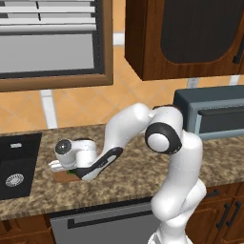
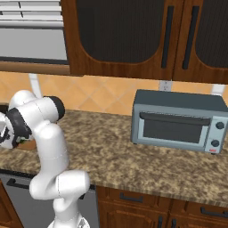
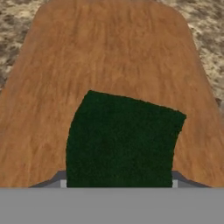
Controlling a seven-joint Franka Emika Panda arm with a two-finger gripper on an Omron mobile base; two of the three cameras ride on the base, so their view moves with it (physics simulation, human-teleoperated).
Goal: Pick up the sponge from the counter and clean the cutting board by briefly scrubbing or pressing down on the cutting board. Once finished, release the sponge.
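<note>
Covering fingers' tips, sponge (image 3: 120,140) clamped btwn them, over cutting board (image 3: 109,52), arm hides most of it

Dark green rectangular sponge (image 3: 122,142) lying flat on brown wooden cutting board (image 3: 113,57), near its close end; speckled granite counter (image 3: 205,22) flanking the board.

The cutting board (image 3: 113,52) is left bare and flat ahead of the sponge (image 3: 120,140), so room is given there for sliding. Open desk (image 2: 111,151) is seen between the arm and the toaster oven (image 2: 178,121), which blocks the far right. The black sink (image 1: 16,164) drops away at the left. Room above is cut short by the cabinets (image 1: 186,38).
</note>
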